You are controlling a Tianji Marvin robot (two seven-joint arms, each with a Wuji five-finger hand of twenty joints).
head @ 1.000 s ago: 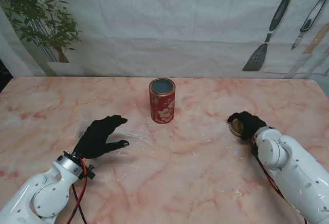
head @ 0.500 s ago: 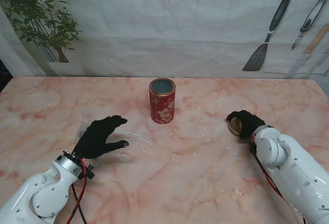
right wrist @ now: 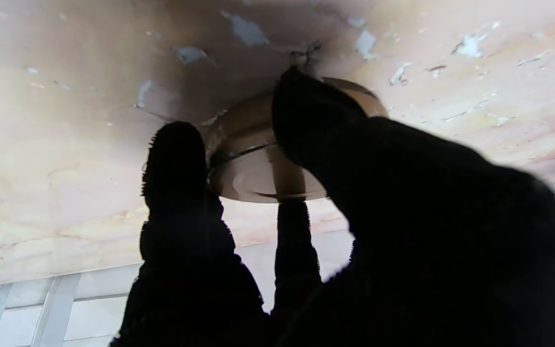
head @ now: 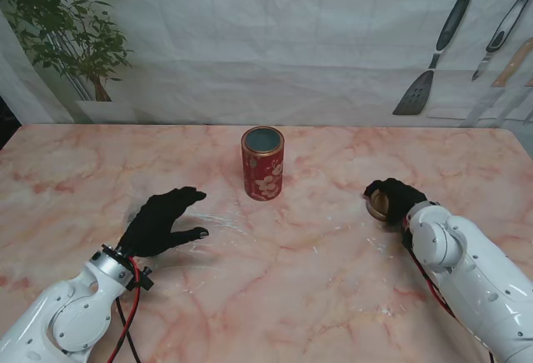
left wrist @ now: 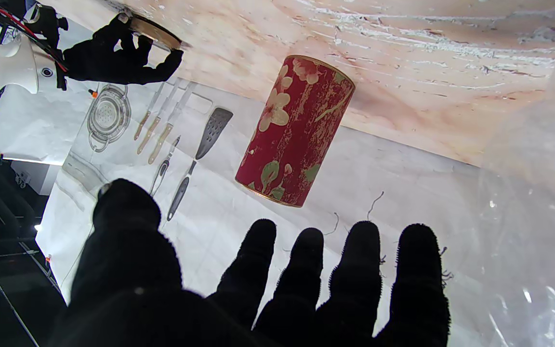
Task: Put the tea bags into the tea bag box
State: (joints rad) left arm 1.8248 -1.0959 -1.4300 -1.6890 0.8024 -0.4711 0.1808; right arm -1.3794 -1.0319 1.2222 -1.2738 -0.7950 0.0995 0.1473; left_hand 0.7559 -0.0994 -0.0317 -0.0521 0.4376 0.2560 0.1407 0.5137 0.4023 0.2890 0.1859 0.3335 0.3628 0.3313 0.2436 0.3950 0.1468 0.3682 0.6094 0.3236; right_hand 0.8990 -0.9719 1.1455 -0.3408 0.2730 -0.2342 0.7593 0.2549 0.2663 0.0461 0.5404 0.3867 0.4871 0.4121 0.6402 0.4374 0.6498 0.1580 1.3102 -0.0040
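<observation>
Right hand [head: 393,199] with one gold lid [head: 380,205] edged left, one red tin [head: 262,163], left hand [head: 160,221] splayed, empty.

One tin [head: 263,164], centre frame. One lid [head: 380,205], right of centre. Two gloved hands: left hand [head: 161,222] lower left, right hand [head: 394,199] right. One plant [head: 68,32], upper left.

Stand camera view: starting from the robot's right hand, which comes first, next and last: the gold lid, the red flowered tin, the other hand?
1. The gold lid: in the right hand itself, fingers closed around it, on the right side of the table.
2. The red flowered tin: standing upright and open at the table's middle, farther from me.
3. The left hand: far over on the left, fingers spread.
</observation>
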